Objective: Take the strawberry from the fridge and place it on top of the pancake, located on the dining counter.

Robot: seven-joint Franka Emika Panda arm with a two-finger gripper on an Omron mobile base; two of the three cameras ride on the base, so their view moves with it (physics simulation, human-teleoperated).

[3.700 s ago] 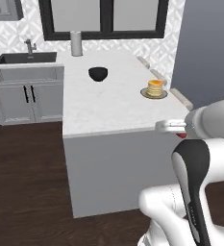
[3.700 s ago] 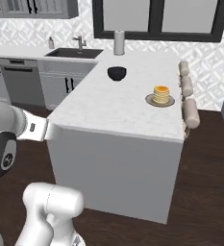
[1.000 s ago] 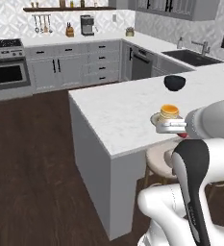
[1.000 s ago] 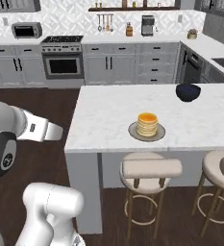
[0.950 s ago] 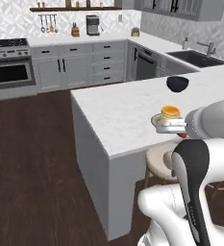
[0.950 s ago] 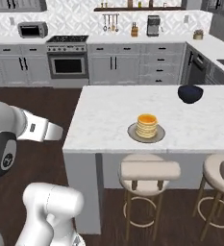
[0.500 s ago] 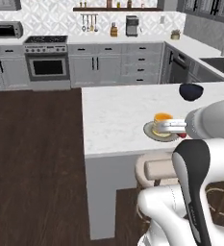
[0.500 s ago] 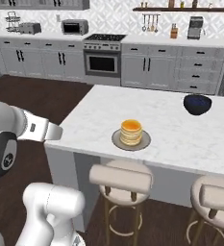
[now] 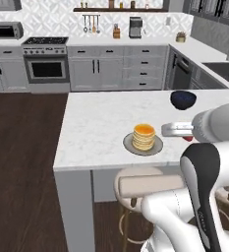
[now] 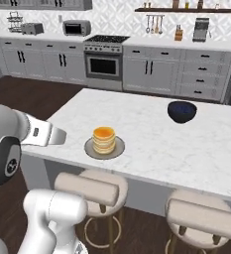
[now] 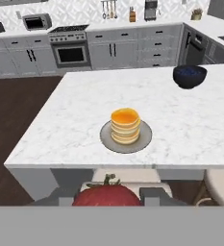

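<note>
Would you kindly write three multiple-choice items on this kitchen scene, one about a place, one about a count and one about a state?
1. Where does the pancake stack sit?
A. on a grey plate on the dining counter
B. in the black bowl
C. on a stool

2. How many bowls stand on the dining counter?
A. none
B. one
C. three

3. What is the state of the gripper?
A. open and empty
B. shut on the strawberry
C. shut on the plate

Answers:
1 A: the stack rests on the plate, on the marble top.
2 B: one black bowl stands there.
3 B: the strawberry sits between the fingertips in the hand view.
</note>
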